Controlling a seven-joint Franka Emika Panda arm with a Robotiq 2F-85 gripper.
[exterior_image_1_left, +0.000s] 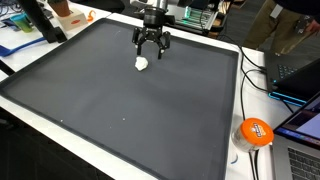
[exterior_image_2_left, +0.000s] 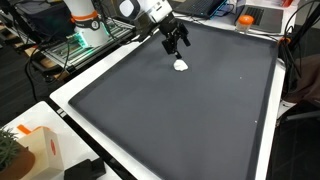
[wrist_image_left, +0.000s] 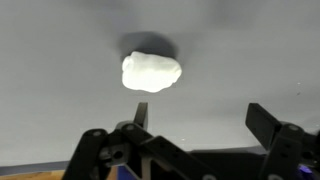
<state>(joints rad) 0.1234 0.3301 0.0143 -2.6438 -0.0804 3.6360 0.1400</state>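
Empty and spread fully wide, our hand (wrist_image_left: 200, 112) hovered close over the dark bench (exterior_image_1_left: 120, 120) with the white lump (wrist_image_left: 151, 71) lying just off-centre beyond its fingers (wrist_image_left: 264, 118), so we feared a descent might knock it aside.

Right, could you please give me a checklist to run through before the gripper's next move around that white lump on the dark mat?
1. Black two-finger gripper open: ok, its fingers stand well apart.
2. Small white rounded lump in plain sight: ok, it shows in the wrist view and in both exterior views.
3. Lump centred between the fingers: not ok; in the wrist view it lies ahead of them, off towards one finger.
4. Fingers apart from the lump: ok, nothing touches it.
5. Gripper's height above the dark grey mat: cannot tell.
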